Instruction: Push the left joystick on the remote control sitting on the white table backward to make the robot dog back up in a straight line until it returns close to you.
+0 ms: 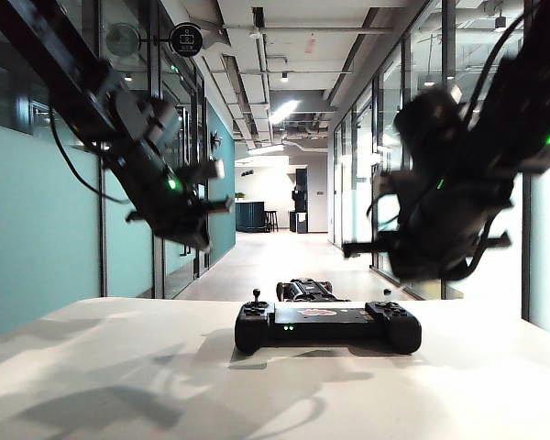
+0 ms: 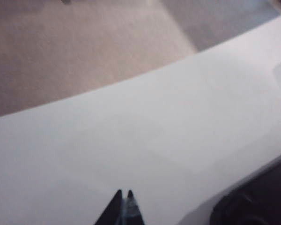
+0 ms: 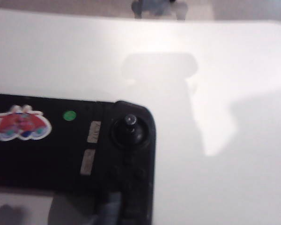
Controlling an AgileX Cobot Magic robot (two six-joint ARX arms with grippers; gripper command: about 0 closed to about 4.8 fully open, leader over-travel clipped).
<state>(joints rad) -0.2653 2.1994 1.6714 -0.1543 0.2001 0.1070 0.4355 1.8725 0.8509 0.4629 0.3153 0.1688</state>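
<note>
The broad plain white table [image 1: 119, 367] is closest, and the wide black remote control [image 1: 327, 325] sits on it with its thin left joystick [image 1: 255, 297] sticking up untouched. The small black robot dog [image 1: 304, 291] stands on the floor just behind the remote. The left gripper [image 2: 124, 194] hangs above the table with its tips together, holding nothing, and the right gripper [image 1: 353, 247] hangs low on the right, pressed together and empty.
</note>
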